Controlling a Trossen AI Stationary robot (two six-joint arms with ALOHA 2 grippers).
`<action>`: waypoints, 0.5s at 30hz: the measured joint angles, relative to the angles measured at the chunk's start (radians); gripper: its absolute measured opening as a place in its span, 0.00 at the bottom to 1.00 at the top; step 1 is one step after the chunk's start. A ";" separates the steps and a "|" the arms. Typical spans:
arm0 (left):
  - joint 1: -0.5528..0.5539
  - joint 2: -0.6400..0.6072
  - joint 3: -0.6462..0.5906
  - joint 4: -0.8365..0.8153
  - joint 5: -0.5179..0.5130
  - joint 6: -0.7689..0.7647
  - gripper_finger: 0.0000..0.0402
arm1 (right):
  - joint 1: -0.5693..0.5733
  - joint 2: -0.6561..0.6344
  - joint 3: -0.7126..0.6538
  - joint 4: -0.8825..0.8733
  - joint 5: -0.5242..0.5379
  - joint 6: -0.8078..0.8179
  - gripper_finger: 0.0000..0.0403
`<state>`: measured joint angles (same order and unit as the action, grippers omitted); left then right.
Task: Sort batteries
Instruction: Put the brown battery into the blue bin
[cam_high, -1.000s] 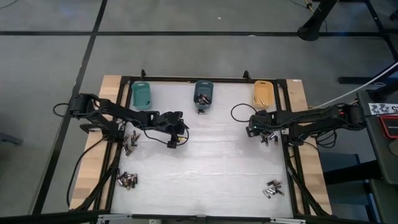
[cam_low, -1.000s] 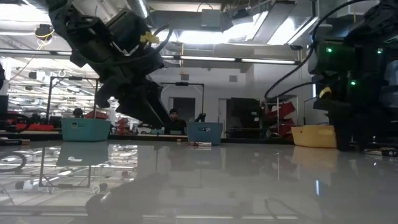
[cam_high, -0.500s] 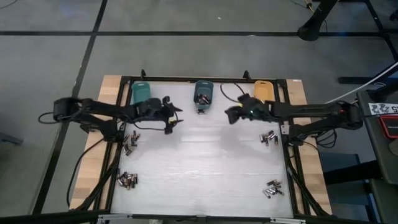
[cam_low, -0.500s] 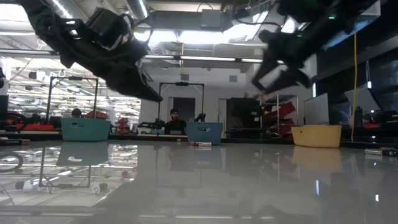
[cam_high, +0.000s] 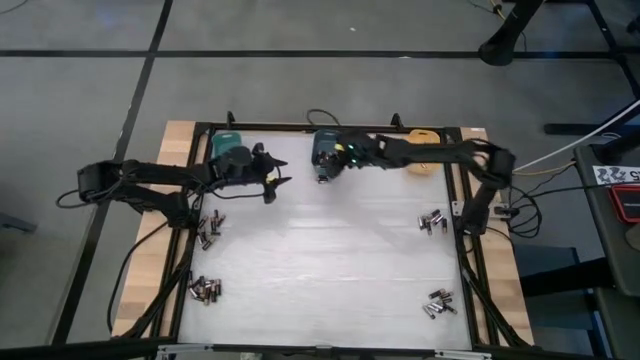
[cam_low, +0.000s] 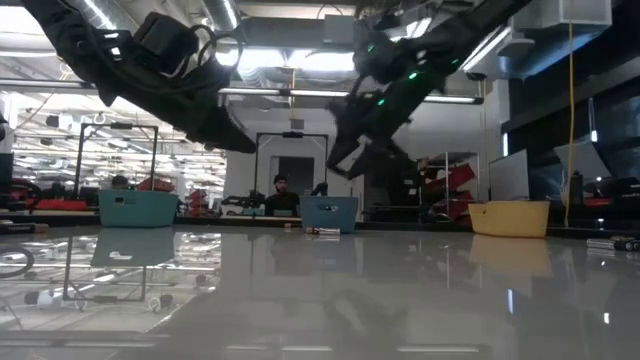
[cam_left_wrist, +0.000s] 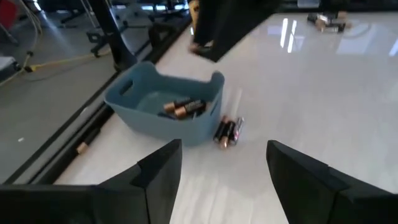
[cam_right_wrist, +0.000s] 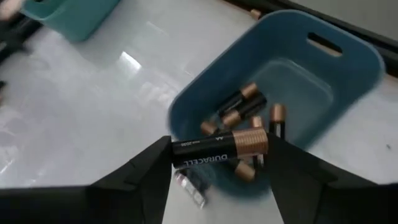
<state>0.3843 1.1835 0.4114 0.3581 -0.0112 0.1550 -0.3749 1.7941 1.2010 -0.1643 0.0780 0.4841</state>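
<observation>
My right gripper (cam_right_wrist: 219, 163) hangs over the blue bin (cam_right_wrist: 323, 68) at the table's far middle, shut on one black-and-copper battery (cam_right_wrist: 214, 150). Several batteries (cam_right_wrist: 245, 106) lie in that bin, and three more (cam_left_wrist: 227, 130) lie on the table against its near side. My left gripper (cam_left_wrist: 217, 180) is open with nothing between its fingers. It hovers just right of the teal bin (cam_high: 228, 150), pointing toward the blue bin (cam_left_wrist: 155, 115). Loose battery piles lie at the left (cam_high: 208, 230), near left (cam_high: 205, 290), right (cam_high: 432, 222) and near right (cam_high: 438, 303). My right gripper holds the battery lengthwise across the gap between its fingers. The black end (cam_right_wrist: 177, 155) is at one finger and the copper end (cam_right_wrist: 261, 142) at the other. The fingers slant down from the table's right side. The battery is lifted clear, about level, above the blue bin's near rim.
An orange bin (cam_high: 422, 148) stands at the far right, under my right arm's reach. A black frame (cam_high: 200, 128) runs around the white tabletop. The wide middle of the table (cam_high: 330, 250) is bare. People and benches show in the room behind.
My right gripper has swung from the battery pile at the right edge up and toward the far left, past the orange bin, to above the blue bin. My left gripper has risen and moved toward the far left, from mid-table to beside the teal bin.
</observation>
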 joint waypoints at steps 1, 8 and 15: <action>0.000 0.000 0.000 -0.008 0.000 0.006 0.56 | -0.010 0.029 0.027 -0.002 -0.006 -0.002 0.55; 0.000 0.000 0.000 -0.015 0.000 0.016 0.56 | -0.063 0.157 0.153 -0.056 -0.019 -0.022 0.56; -0.004 0.000 0.000 -0.030 0.000 -0.008 0.56 | -0.087 0.175 0.175 -0.091 -0.073 -0.072 0.60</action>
<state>0.3806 1.1839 0.4114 0.3283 -0.0111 0.1474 -0.4616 1.9694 1.3758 -0.2551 0.0053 0.4117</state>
